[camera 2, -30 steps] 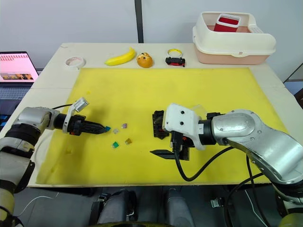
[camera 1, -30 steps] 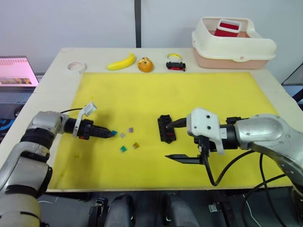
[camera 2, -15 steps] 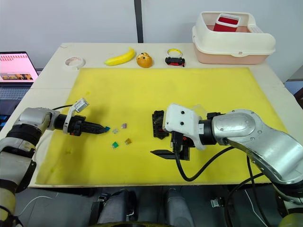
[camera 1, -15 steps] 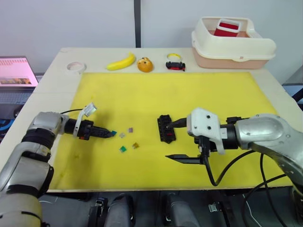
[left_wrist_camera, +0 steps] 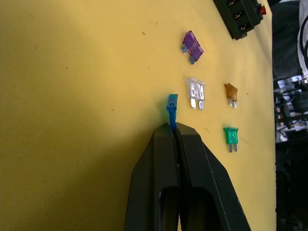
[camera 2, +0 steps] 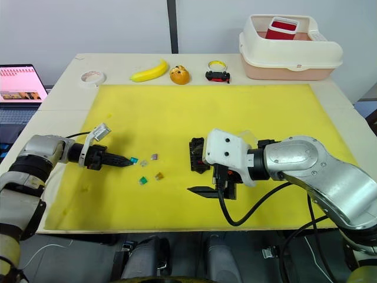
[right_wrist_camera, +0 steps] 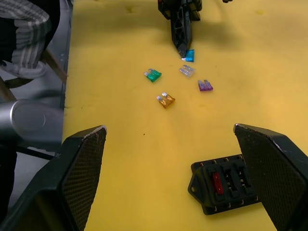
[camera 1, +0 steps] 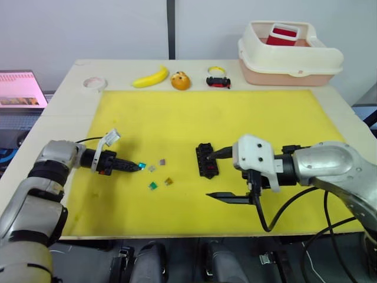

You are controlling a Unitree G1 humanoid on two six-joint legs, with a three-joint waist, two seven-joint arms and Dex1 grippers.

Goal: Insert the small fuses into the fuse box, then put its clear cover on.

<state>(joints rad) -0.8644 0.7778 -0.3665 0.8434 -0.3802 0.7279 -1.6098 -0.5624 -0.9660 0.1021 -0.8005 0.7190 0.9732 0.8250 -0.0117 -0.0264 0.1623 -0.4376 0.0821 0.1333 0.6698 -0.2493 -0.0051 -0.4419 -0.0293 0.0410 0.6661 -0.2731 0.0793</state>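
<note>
On the yellow mat (camera 2: 235, 106), a teal fuse (camera 2: 134, 160) is pinched at the tip of the left gripper (camera 2: 126, 161). Four loose fuses (camera 2: 154, 157) are scattered at its 3 to 5 o'clock. The fuse box (camera 2: 197, 154) is flanked by the wide-spread right gripper (camera 2: 203, 172).

— Head cameras?
— Both eye views look forward and down from above the near edge of the yellow mat (camera 1: 235, 112), taking in the whole mat to its far edge. They share nearly everything, slightly offset sideways.
— Left wrist?
— Very close to the mat, looking along its closed fingers toward the fuse box (left_wrist_camera: 240, 17).
— Right wrist?
— Higher, facing across the mat toward its left edge. Both wrist views share the loose small fuses (right_wrist_camera: 180, 82) and the fuse box.
</note>
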